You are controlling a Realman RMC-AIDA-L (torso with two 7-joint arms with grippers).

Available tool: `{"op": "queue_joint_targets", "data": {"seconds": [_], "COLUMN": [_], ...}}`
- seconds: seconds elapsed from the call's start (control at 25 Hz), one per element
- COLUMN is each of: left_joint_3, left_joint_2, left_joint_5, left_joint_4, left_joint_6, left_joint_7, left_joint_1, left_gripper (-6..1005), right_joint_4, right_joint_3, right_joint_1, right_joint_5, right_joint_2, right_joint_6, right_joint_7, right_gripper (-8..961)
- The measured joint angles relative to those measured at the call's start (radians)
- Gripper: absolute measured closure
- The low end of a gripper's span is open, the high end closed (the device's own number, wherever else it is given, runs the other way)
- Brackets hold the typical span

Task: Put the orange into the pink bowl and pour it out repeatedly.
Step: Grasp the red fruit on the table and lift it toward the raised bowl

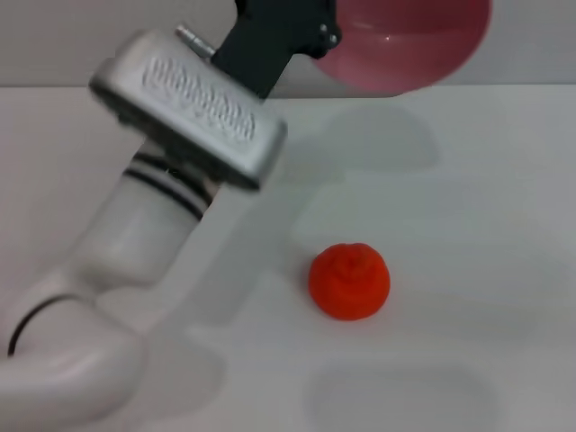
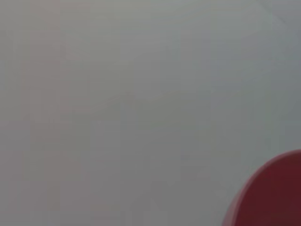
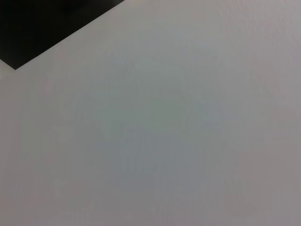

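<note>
Orange (image 1: 349,282) lies bare; bowl (image 1: 405,40) cropped.

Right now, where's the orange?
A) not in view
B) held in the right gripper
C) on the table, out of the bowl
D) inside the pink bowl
C: in the head view the orange sits alone on the white table, while the pink bowl is held up at the top of the view by the left gripper, tilted.
</note>
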Motion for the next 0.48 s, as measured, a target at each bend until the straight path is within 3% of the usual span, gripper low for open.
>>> {"op": "queue_joint_targets", "data": {"seconds": [0.24, 0.4, 0.48], "left_joint_3": [-0.185, -0.389, -0.467], "left_joint_2": [0.000, -0.007, -0.007], "left_joint_5": [0.000, -0.016, -0.027], "left_joint_4": [0.061, 0.095, 0.096], "left_joint_6": [0.537, 0.962, 1.097], "left_joint_7": [-0.141, -0.151, -0.152], "left_joint_1": [-0.107, -0.198, -0.239], "left_gripper": [957, 957, 957], "right_joint_4": [0.016, 0.040, 0.045], "right_joint_3": [0.000, -0.005, -0.008], "right_joint_1": [-0.001, 0.001, 0.004], "right_joint_5": [0.001, -0.025, -0.063], "right_joint_2": [0.000, -0.005, -0.013], "right_joint_6": [-0.007, -0.008, -0.010], "right_joint_7": [0.001, 0.061, 0.132], "right_gripper": [412, 412, 412]}}
